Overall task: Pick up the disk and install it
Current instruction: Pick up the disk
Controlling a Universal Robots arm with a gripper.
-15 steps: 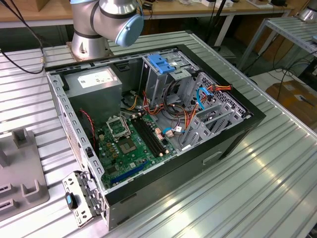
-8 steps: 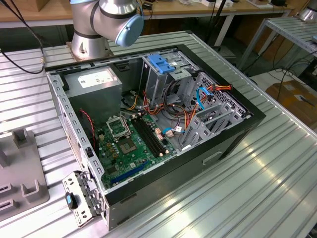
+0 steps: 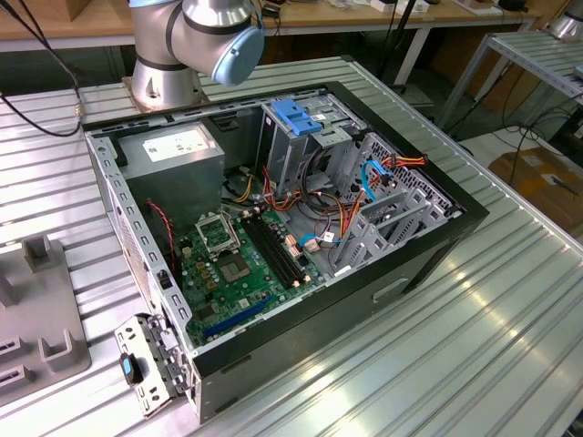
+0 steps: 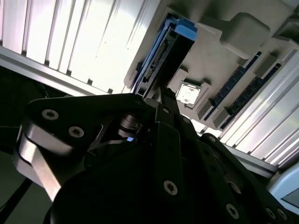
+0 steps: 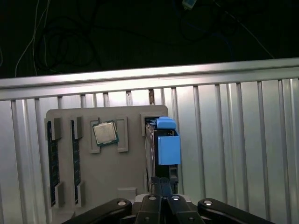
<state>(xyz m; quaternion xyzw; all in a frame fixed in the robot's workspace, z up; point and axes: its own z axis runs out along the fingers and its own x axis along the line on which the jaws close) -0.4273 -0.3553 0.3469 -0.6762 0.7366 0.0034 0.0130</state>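
Disk (image 5: pixel 166 147) in blue carrier, standing on edge, apparently slotted in grey tray (image 5: pixel 122 175)

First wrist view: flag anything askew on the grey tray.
The square chip looks slightly rotated in its pocket on the grey tray, its edges not parallel to the pocket walls. The disk stands on edge in its slot; nothing else looks odd.

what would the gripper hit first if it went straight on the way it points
Probably the silver hard drive in its bright blue plastic carrier, standing on edge in the grey tray. In the first wrist view the gripper lines up with its end, though depth is unclear.
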